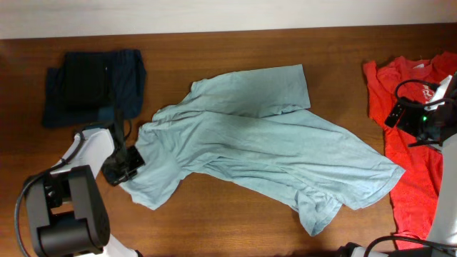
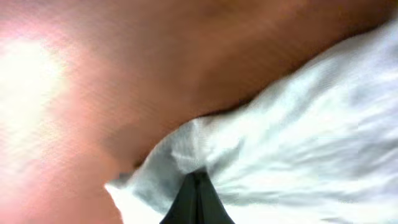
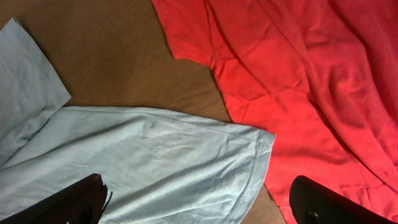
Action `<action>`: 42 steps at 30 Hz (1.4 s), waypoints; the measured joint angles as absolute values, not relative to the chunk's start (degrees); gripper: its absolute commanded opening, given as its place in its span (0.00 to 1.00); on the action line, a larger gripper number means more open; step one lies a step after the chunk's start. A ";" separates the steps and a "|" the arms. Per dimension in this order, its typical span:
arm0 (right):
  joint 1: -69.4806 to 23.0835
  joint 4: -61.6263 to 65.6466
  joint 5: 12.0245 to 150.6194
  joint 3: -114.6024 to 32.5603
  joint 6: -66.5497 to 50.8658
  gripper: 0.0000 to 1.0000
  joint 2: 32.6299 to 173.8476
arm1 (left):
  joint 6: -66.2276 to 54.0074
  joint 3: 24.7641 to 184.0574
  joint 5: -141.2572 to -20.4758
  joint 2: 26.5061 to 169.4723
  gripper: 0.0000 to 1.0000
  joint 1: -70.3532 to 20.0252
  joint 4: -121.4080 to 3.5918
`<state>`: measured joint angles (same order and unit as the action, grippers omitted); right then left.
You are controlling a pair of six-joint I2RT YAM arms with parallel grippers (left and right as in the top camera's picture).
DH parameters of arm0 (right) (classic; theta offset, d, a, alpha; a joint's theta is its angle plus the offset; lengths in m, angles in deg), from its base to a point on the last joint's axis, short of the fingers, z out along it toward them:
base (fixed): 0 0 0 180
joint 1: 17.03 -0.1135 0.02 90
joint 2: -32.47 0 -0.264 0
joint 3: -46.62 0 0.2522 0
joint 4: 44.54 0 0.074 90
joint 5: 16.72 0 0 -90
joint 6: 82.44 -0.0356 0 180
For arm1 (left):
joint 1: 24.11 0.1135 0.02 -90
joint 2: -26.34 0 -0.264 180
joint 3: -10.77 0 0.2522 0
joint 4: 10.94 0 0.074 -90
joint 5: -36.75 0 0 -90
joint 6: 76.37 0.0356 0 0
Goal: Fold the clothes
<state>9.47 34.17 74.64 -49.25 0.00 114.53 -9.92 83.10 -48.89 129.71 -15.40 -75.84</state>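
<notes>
The light blue T-shirt lies wrinkled at the middle of the table. The left gripper is clenched on its left edge; the right gripper hangs released above its right hem. The cloth looks soft and limp, so the hems are probably best to grasp.

Brown wooden table: spans nearly the whole overhead view, with grain running left to right. Ends at the far side against a pale cream strip along the top of the frame; wall or floor, impossible to tell. Looks blurred and pinkish-brown from the left wrist, with a bright patch of glare at the left. Shows fine straight grain in the right wrist view's upper left.
</notes>
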 measured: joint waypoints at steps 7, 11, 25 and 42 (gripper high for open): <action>9.47 34.17 74.64 -49.25 0.00 0.99 114.53 | -11.93 82.34 -44.28 129.74 0.00 -11.10 -77.91; 9.47 34.17 74.64 -49.25 -0.02 0.99 114.53 | -12.37 82.16 -43.45 129.74 0.00 -8.48 -78.07; 9.47 34.17 74.64 -49.25 0.03 0.99 114.53 | -10.43 100.61 -51.60 126.85 0.23 -7.06 -88.14; 9.47 34.17 74.64 -49.25 0.00 0.99 114.53 | 6.47 126.03 -69.04 122.59 0.00 -34.53 -68.67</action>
<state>9.47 34.17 74.64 -49.25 0.00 114.53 6.47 126.03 -69.04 122.59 -34.53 -68.67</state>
